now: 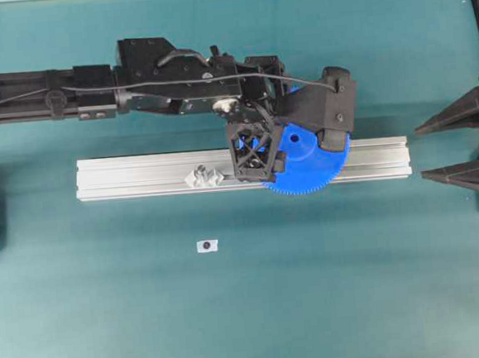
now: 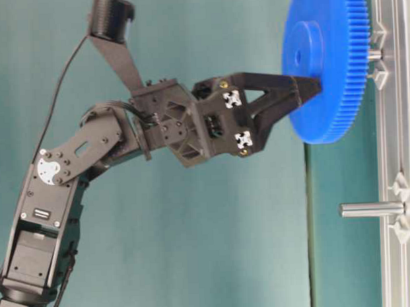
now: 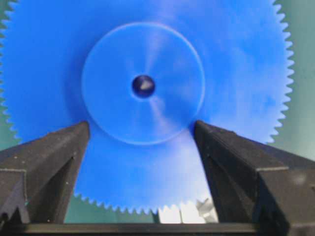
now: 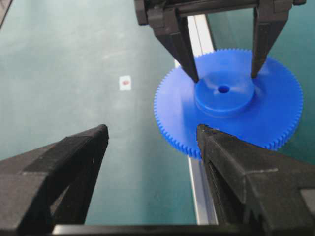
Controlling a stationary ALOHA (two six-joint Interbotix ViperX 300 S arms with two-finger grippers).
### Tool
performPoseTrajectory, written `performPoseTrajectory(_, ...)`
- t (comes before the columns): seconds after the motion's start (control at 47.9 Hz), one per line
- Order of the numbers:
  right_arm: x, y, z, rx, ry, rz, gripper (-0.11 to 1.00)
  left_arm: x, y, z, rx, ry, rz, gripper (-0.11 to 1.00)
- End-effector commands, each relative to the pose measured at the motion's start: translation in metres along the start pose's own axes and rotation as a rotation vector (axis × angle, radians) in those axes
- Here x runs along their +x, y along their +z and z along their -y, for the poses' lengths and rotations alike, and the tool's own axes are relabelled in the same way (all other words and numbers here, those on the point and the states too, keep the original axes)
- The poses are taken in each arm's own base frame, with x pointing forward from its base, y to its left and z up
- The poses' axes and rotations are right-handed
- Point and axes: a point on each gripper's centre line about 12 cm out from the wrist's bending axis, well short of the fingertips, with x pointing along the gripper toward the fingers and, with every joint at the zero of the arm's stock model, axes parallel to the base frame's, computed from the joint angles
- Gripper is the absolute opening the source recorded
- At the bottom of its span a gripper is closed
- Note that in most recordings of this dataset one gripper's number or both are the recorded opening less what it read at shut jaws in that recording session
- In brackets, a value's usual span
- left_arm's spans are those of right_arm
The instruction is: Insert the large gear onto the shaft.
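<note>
Large gear (image 2: 326, 62), a bright-blue toothed plastic disc with a raised round hub, sits above the long aluminium rail (image 1: 140, 177) with the thin silvery shaft (image 2: 374, 54) showing just behind it on clear bracket feet; a metal glint inside the centre hole in the left wrist view suggests the shaft has entered the bore. How far the gear is seated cannot be told. The left gripper (image 4: 224, 76) stands spread, its black fingertips either side of the hub; whether they touch the hub wall is unclear, so the gear appears released rather than clamped. The right gripper (image 4: 152, 135) hangs spread and empty, well apart from the rail. A second bare pin (image 2: 372, 209) stands further along the rail, near the gear. Risks from here: if the gear is only partly seated, a fingertip dragging on the hub during withdrawal could tilt or lift the gear off the shaft; sideways motion could catch the teeth and bend the thin pin or shift its bracket on the rail.
</note>
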Motion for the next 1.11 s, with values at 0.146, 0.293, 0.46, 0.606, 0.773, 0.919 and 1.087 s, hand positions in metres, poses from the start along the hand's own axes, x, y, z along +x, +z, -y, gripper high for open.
performPoseTrajectory(0.146,-0.001,0.01,-0.002,0.009,0.005,0.026,0.79,-0.021,0.015,-0.004,0.004,0.029,0.079,0.87)
performPoseTrajectory(0.293,-0.001,0.01,-0.002,0.009,0.005,0.026,0.79,-0.024,0.022,-0.006,0.005,0.033,0.1,0.87)
performPoseTrajectory(0.46,0.0,0.009,-0.002,0.009,0.005,0.024,0.79,-0.035,0.032,-0.009,0.006,0.046,0.137,0.87)
performPoseTrajectory(0.606,0.0,0.009,-0.002,0.009,0.005,0.024,0.79,-0.036,0.033,-0.011,0.028,0.054,0.15,0.87)
performPoseTrajectory(0.773,0.0,0.009,-0.002,0.009,0.005,0.024,0.79,-0.022,0.032,-0.016,0.031,0.064,0.161,0.84)
performPoseTrajectory(0.919,-0.001,0.01,-0.002,0.009,0.006,0.027,0.79,-0.004,0.026,-0.016,0.027,0.056,0.129,0.75)
performPoseTrajectory(1.087,-0.001,0.009,-0.003,0.007,0.011,0.025,0.78,0.001,0.023,-0.015,0.02,0.049,0.116,0.7)
